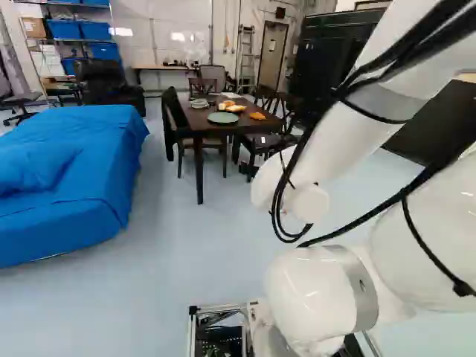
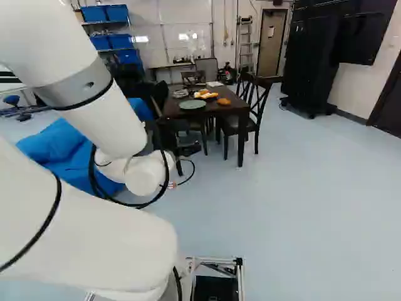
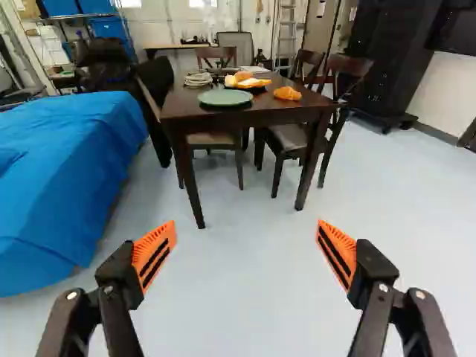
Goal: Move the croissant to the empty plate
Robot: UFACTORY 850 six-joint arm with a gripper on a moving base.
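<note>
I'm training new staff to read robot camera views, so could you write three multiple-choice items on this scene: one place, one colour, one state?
1. Seen from the gripper, where on the dark table is the green plate?
A. Far end
B. Near end
C. Hidden beneath another plate

2. What colour is the bed cover?
A. Red
B. White
C. Blue

3. How do the gripper's fingers stand?
A. Apart
B. Closed together
C. Closed on the plate

Key:
1. B: the wrist view shows it by the table edge facing the gripper.
2. C: all three views show blue cloth.
3. A: a wide gap shows between the orange pads, with nothing gripped.
</note>
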